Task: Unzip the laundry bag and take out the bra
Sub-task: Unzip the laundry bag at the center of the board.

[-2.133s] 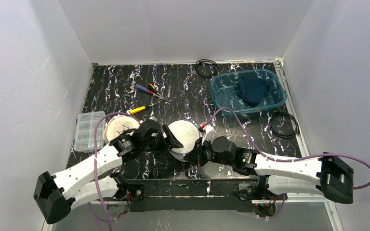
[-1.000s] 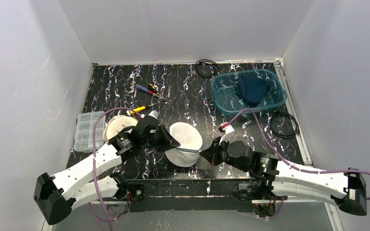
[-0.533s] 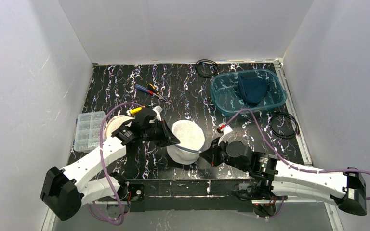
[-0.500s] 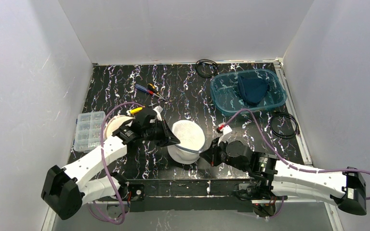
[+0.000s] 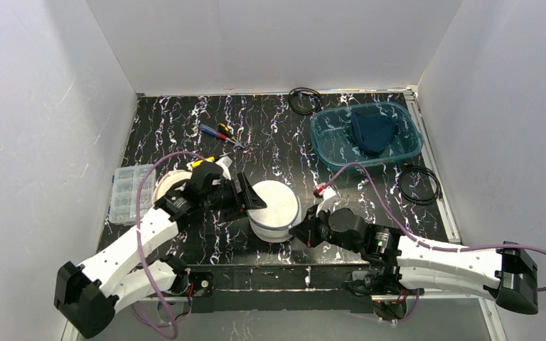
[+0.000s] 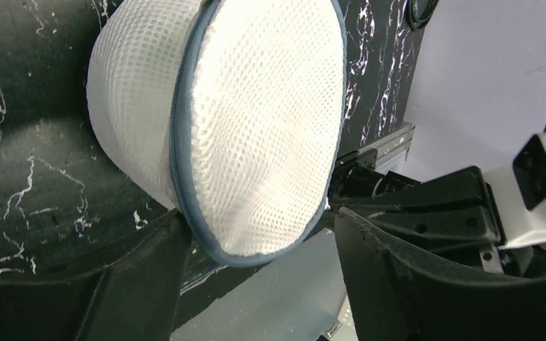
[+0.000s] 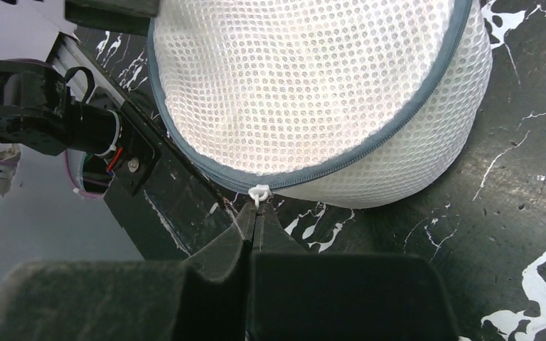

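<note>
**Overhead view with both wrist views; positions are given from the laundry bag.** Two arms, two grippers, one bag.

Far left of the bag is one clear compartment box [image 5: 129, 193]. Between box and bag is one round mesh disc [image 5: 167, 186], half hidden under the left arm.

The left gripper [image 6: 259, 227] is at the bag's left flank. Its jaws are apart and its two black fingers [image 6: 135, 284] straddle the bag's near rim. Whether they press on the mesh cannot be told.

Beyond the bag to the left lie screwdrivers, three as far as can be counted. Two are crossed [image 5: 219, 131] and one is yellow-handled [image 5: 202, 162], beside the left wrist.

The laundry bag [image 5: 274, 206] is a white mesh drum. It stands close to the table's near edge, just beyond the arms' base rail [image 5: 277, 273]. One grey-blue zip band [image 7: 341, 165] circles it and is closed where visible. The contents cannot be made out through the mesh.

The right gripper [image 7: 256, 213] is at the bag's near right side. Its jaws are together, pinching the lower end of the white zip pull [image 7: 259, 192].

Bare marbled table [image 5: 277, 135] lies beyond the bag.

Far right and beyond the bag is one teal bin [image 5: 327, 142] holding one dark blue cloth [image 5: 371, 129]. There are two black cable coils. One [image 5: 304, 100] is at the far wall and one [image 5: 418, 185] is near the table's right edge. White walls close three sides.
</note>
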Motion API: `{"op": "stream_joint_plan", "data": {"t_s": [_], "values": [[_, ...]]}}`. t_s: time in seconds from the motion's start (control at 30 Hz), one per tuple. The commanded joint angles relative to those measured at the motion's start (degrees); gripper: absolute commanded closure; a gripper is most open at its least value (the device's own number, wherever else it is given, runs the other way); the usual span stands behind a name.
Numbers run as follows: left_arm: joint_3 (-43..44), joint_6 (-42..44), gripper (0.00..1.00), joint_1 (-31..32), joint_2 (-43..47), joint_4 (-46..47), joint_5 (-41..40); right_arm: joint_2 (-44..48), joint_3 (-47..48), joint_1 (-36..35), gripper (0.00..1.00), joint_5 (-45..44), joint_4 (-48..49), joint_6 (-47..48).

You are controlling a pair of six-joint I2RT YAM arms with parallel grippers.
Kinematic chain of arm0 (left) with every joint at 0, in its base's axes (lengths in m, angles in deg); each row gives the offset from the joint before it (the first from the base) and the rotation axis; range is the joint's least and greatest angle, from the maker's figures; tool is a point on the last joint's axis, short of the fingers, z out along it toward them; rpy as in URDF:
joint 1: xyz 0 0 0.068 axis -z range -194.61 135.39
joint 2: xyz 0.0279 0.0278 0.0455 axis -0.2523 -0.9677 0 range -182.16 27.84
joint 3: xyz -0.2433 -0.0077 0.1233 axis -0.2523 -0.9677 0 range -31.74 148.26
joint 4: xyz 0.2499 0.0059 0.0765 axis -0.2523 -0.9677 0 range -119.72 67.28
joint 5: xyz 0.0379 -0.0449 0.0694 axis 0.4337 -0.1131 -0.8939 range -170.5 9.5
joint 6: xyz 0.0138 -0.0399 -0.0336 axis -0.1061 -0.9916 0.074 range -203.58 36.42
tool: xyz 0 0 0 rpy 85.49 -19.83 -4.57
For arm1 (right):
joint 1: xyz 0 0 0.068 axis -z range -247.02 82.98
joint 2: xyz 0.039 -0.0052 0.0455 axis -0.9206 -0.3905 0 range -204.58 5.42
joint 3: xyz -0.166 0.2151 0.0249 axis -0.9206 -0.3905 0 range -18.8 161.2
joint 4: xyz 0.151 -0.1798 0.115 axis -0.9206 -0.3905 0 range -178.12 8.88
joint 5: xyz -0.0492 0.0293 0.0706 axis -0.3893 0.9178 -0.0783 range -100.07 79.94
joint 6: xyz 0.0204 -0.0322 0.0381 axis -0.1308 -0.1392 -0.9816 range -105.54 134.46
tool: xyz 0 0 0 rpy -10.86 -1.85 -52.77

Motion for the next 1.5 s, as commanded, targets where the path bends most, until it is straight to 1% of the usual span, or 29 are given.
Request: {"op": "stream_joint_plan", "data": {"t_s": [0.0,0.23,0.3,0.37,0.47,0.53,0.73,0.87,0.97,1.1,1.33,1.47], "values": [[-0.9,-1.4,0.28,-0.2,7.3,-7.9,-1.4,-0.7,0.5,-0.2,0.99,1.3,4.6,-0.7],[-3.0,-5.9,0.27,2.4,18.0,-15.0,-3.2,-3.5,1.4,-0.2,0.99,3.1,8.5,-1.6],[-3.1,-8.3,0.27,4.1,20.2,-15.9,-4.6,-5.0,1.6,-0.3,0.99,3.8,10.1,-1.8],[-3.5,-10.7,0.27,7.1,21.5,-16.0,-7.1,-6.6,1.8,-0.5,0.99,4.5,11.8,-2.0],[-3.3,-13.6,0.27,11.5,20.5,-15.8,-10.7,-9.0,2.3,-1.1,0.99,5.1,14.2,-2.4],[-3.4,-14.3,0.28,12.7,18.9,-14.1,-10.5,-10.7,2.9,-1.6,0.99,5.3,15.5,-2.4],[-3.9,-16.3,0.28,13.3,16.1,-10.8,-12.6,-14.8,5.3,-4.3,0.99,4.9,17.8,-2.0],[-3.5,-16.5,0.29,13.3,12.2,-8.7,-13.3,-16.0,5.9,-5.4,0.99,4.8,18.2,-1.8],[-3.5,-16.0,0.33,13.3,9.6,-7.3,-13.9,-16.4,6.0,-6.0,0.99,4.8,18.3,-1.8],[-4.4,-16.5,0.41,13.2,9.1,-6.0,-15.7,-15.9,5.6,-6.7,0.99,4.2,18.1,-1.9],[-3.5,-16.0,0.55,13.2,6.3,-7.1,-16.7,-14.5,4.5,-7.1,0.99,3.4,17.6,-2.3],[-4.2,-16.4,0.64,13.3,6.3,-6.9,-17.0,-13.7,4.1,-7.1,0.99,2.9,17.0,-2.3]]}}
